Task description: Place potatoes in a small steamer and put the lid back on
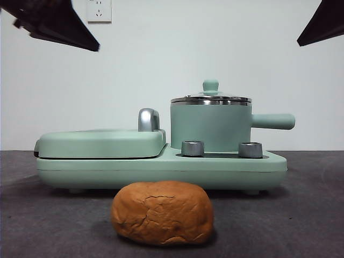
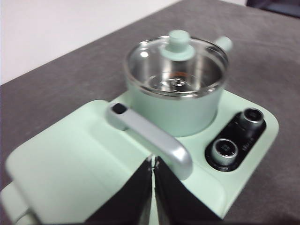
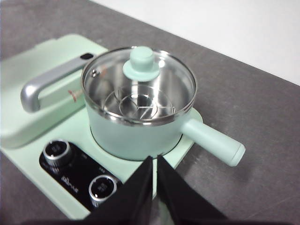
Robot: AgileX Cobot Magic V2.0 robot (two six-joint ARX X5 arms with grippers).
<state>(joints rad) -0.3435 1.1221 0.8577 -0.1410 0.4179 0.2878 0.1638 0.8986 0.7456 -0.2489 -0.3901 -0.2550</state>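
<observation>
1. Front view: the potato lies alone on the near table, in front of the cooker base (image 1: 161, 171). The steamer pot (image 1: 210, 126) sits on the base's right side with the lid (image 1: 210, 98) on, so the lid must come off first. Both arms wait at the top corners.
2. Left wrist view: the left gripper (image 2: 153, 161) hangs above the griddle cover (image 2: 70, 159), jaws pressed together, empty.
3. Right wrist view: the right gripper (image 3: 154, 161) hovers near the pot's handle (image 3: 213, 140), jaws almost closed, holding nothing.
</observation>
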